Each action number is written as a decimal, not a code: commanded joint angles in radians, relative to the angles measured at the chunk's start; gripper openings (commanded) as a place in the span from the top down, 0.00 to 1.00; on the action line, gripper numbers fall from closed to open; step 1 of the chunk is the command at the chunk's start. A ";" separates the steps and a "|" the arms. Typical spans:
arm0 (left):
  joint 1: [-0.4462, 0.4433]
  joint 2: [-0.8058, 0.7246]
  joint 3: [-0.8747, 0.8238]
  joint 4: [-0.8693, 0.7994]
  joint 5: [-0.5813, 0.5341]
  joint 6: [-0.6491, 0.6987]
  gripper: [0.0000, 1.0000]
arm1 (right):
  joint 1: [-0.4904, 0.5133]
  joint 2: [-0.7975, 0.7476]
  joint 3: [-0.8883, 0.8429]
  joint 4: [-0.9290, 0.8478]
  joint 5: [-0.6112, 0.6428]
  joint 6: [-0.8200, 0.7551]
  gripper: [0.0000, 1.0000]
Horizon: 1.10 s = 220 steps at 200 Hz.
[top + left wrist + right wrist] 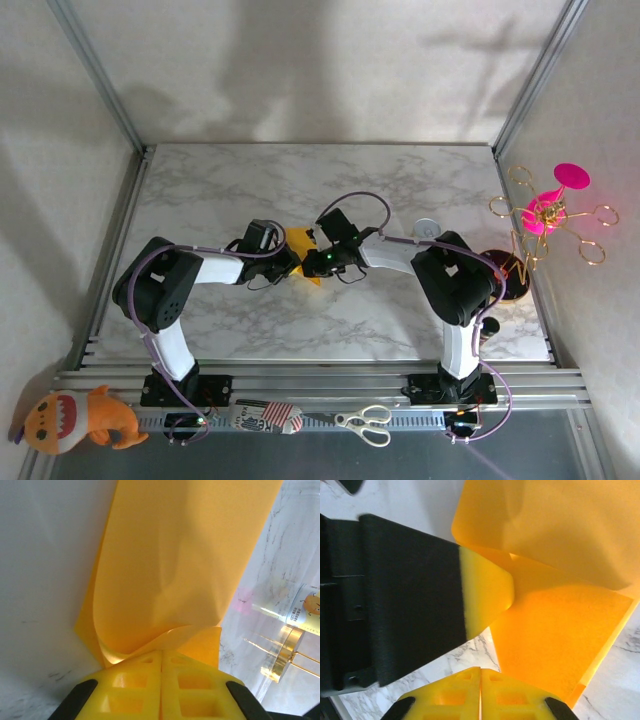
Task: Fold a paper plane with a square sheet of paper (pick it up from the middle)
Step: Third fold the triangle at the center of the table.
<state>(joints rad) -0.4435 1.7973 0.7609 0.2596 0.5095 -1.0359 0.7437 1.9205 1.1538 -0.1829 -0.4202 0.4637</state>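
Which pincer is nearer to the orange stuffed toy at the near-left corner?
Left. The left pincer is up and to the right of the orange stuffed toy; the right pincer faces it from farther right.

Scissors (365,423), plush toy (75,420), marble table (400,190)

Smooth matt paper sheet (170,570); glossy, perhaps laminate, marbled table (400,190).
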 commanded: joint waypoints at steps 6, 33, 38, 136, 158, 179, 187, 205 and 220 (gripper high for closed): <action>0.008 0.057 -0.020 -0.119 -0.058 0.009 0.93 | 0.014 0.033 0.026 -0.050 0.011 -0.011 0.90; 0.007 0.060 -0.021 -0.120 -0.062 0.007 0.94 | 0.015 0.039 0.026 -0.064 0.031 -0.015 0.89; 0.008 0.060 -0.021 -0.120 -0.063 0.007 0.94 | 0.015 0.040 0.027 -0.066 0.033 -0.017 0.89; 0.008 0.069 -0.018 -0.137 -0.069 0.018 0.95 | 0.016 0.052 0.021 -0.087 0.074 -0.023 0.88; 0.008 0.070 -0.018 -0.140 -0.072 0.021 0.95 | 0.016 0.058 0.009 -0.090 0.076 -0.029 0.88; 0.009 0.073 -0.015 -0.148 -0.077 0.028 0.95 | 0.016 0.064 -0.006 -0.095 0.074 -0.040 0.88; 0.010 0.073 -0.017 -0.151 -0.080 0.029 0.95 | 0.015 0.063 -0.017 -0.098 0.073 -0.046 0.88; 0.012 0.076 -0.015 -0.155 -0.084 0.036 0.95 | 0.013 0.045 -0.046 -0.111 0.074 -0.064 0.89; 0.016 0.077 -0.014 -0.159 -0.085 0.040 0.95 | 0.009 0.013 -0.080 -0.115 0.066 -0.084 0.89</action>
<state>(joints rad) -0.4435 1.8027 0.7658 0.2581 0.5098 -1.0241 0.7509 1.9511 1.1477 -0.2119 -0.3698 0.4278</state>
